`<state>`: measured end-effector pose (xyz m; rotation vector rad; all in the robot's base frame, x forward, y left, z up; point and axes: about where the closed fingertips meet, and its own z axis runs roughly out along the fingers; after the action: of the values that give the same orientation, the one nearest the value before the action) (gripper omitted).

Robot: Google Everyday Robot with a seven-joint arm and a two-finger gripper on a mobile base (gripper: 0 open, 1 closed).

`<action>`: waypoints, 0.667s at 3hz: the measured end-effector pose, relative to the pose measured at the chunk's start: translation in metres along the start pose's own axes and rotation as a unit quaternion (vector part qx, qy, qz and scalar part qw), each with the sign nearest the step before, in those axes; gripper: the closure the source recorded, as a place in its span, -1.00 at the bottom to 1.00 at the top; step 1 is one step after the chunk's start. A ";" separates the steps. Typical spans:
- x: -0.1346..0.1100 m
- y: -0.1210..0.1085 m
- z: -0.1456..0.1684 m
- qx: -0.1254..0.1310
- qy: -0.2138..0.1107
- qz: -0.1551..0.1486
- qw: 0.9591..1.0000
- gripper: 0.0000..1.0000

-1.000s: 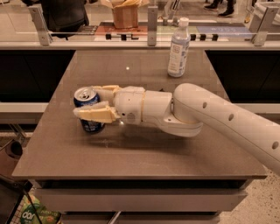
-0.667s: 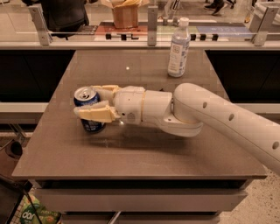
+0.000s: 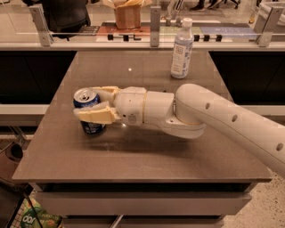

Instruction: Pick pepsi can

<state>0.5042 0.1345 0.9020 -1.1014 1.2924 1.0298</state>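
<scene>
The pepsi can (image 3: 92, 128) is blue with a silver top and stands upright on the left part of the brown table (image 3: 147, 151). My gripper (image 3: 87, 101) reaches in from the right at the end of the white arm (image 3: 213, 120). Its cream fingers (image 3: 95, 116) sit on both sides of the can, one across the can's front and one behind it, closed against it. The can's base looks to be resting on the table top.
A clear plastic bottle with a white cap (image 3: 181, 50) stands at the back right of the table. A glass rail with metal posts (image 3: 154, 20) runs behind the table's far edge. A brown box (image 3: 127, 13) stands beyond the rail.
</scene>
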 end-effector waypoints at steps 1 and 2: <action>-0.019 -0.008 -0.013 0.008 -0.015 -0.011 1.000 1.00; -0.045 -0.018 -0.025 0.013 -0.023 -0.024 0.999 1.00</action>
<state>0.5154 0.1081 0.9485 -1.0777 1.2343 0.9948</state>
